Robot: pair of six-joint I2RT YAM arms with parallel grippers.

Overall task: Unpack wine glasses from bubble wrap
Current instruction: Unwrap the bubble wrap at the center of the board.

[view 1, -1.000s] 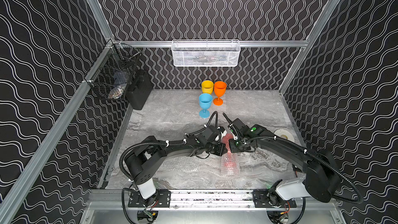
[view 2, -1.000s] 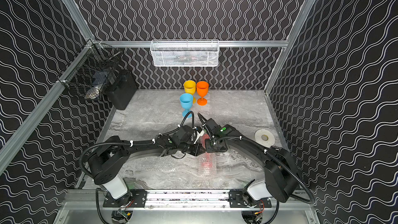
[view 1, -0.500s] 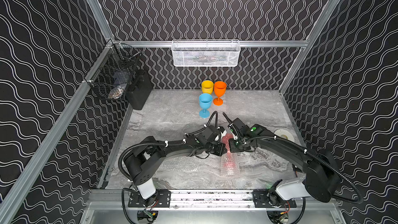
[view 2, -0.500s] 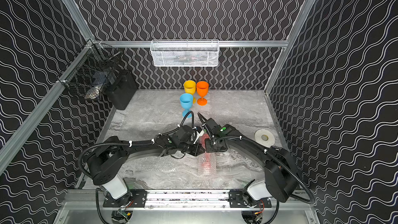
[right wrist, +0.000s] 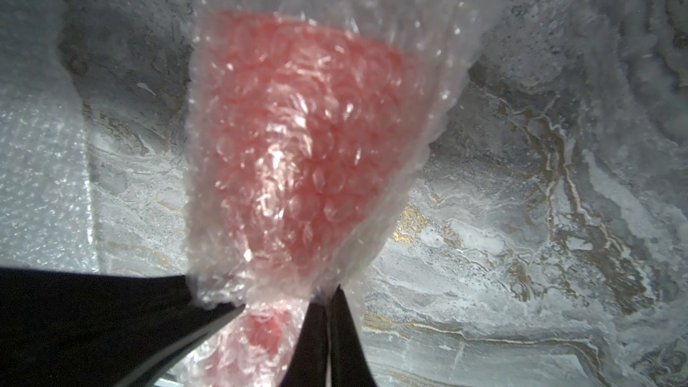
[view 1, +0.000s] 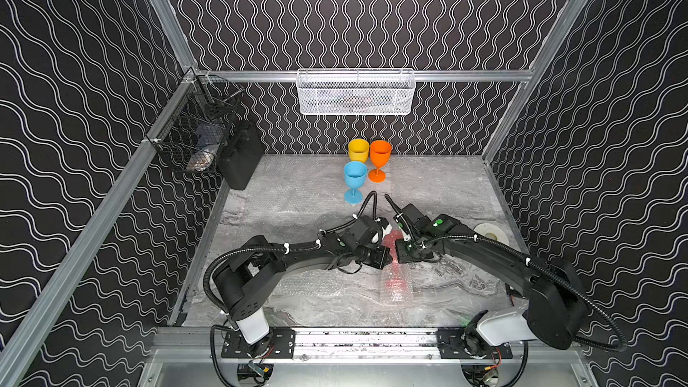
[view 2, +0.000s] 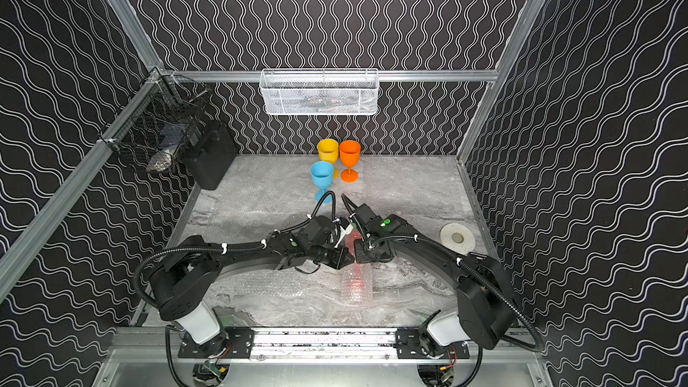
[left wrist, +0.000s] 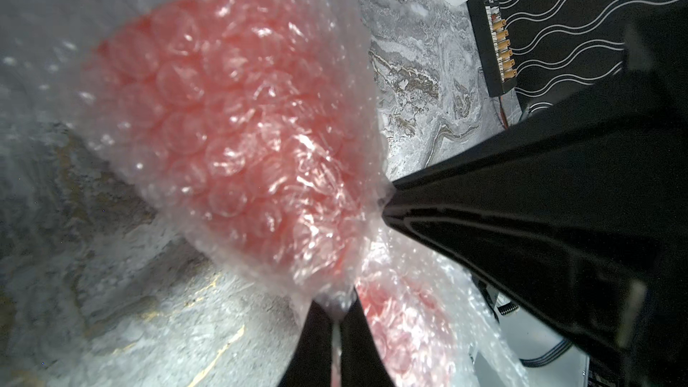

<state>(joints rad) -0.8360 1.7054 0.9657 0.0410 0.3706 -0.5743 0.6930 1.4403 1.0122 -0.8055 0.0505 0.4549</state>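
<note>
Bubble wrap [left wrist: 331, 20] over red glass [right wrist: 305, 143], middle pinched tight in left gripper [left wrist: 337, 310] and right gripper [right wrist: 329, 299]

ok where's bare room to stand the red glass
Open: right of the orange glass toward the right wall, behind the tape roll, and between the blue glass and the black case; flat bubble wrap lies on both. Crowded: centre, where the left gripper and right gripper pinch the wrapped red glass.

Top views: we record bright, even overhead light, sharp focus, faint soft shadows on the worktop [view 1: 298, 210]; frame posts [view 1: 162, 13] lean outward at edges. Wrist views: we record bubble wrap [left wrist: 238, 113] blurred near lens, white glints on bubbles.
</note>
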